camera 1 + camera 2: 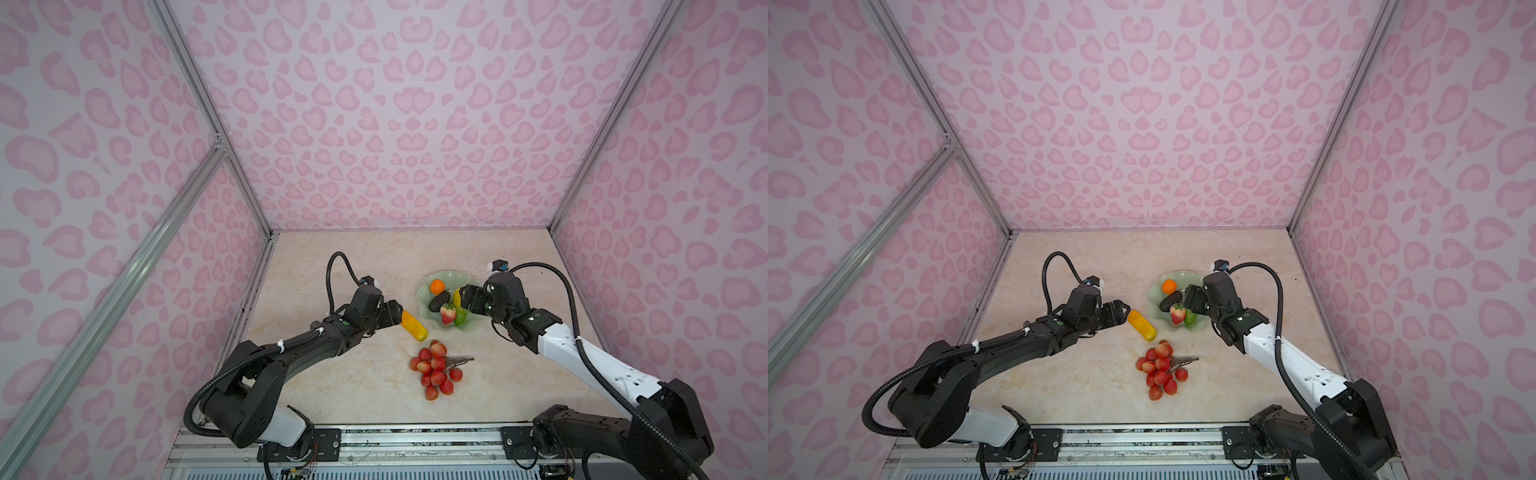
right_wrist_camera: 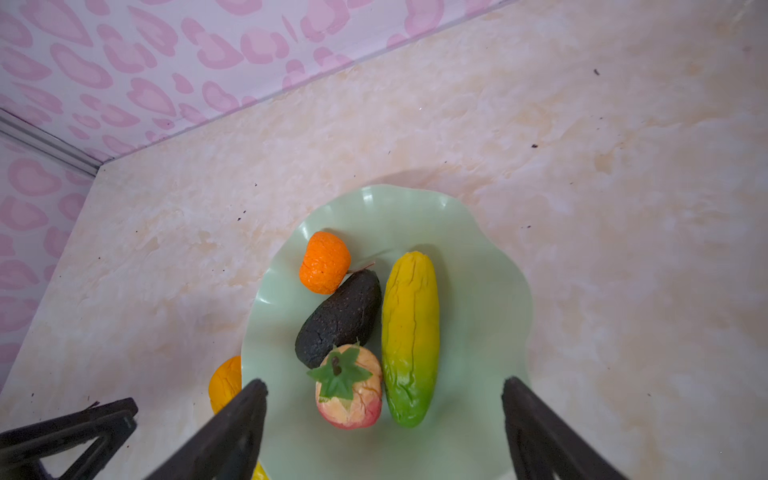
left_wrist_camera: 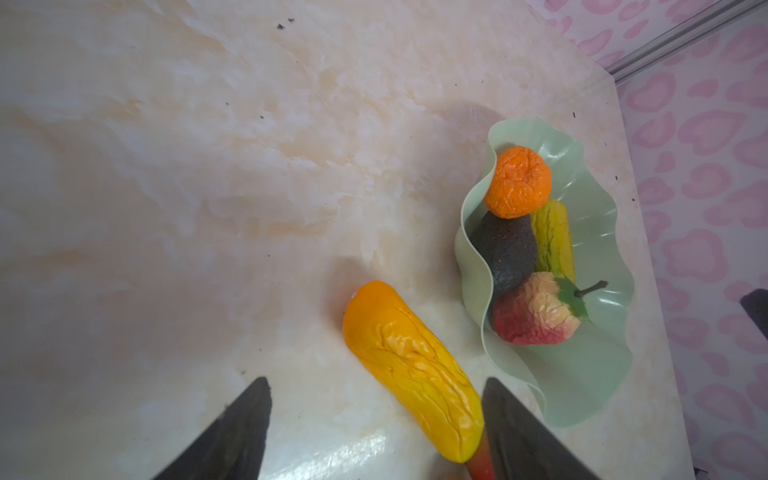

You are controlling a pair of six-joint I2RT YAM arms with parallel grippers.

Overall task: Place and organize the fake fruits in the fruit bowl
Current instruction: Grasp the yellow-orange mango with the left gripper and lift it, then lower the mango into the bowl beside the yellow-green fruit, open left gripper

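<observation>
The pale green fruit bowl [image 1: 451, 275] [image 2: 478, 291] holds a small orange [image 2: 325, 262], a dark avocado [image 2: 340, 318], a strawberry [image 2: 351, 390] and a green-yellow oblong fruit [image 2: 410, 336]. My right gripper [image 2: 384, 381] [image 1: 464, 301] hangs open over the bowl's right side, with nothing between its fingers. An orange-yellow oblong fruit [image 1: 414, 326] [image 3: 411, 365] lies on the table just left of the bowl. My left gripper [image 3: 376, 380] [image 1: 400, 318] is open, and the fruit lies below and beyond its fingers, not yet between them. A bunch of red berries [image 1: 434, 370] lies nearer the front.
The marble table [image 1: 332, 374] is closed in by pink patterned walls [image 1: 395, 124] at the back and on both sides. The bowl stands to the right of the middle, towards the back. The berries' brown stem [image 1: 461, 360] points right.
</observation>
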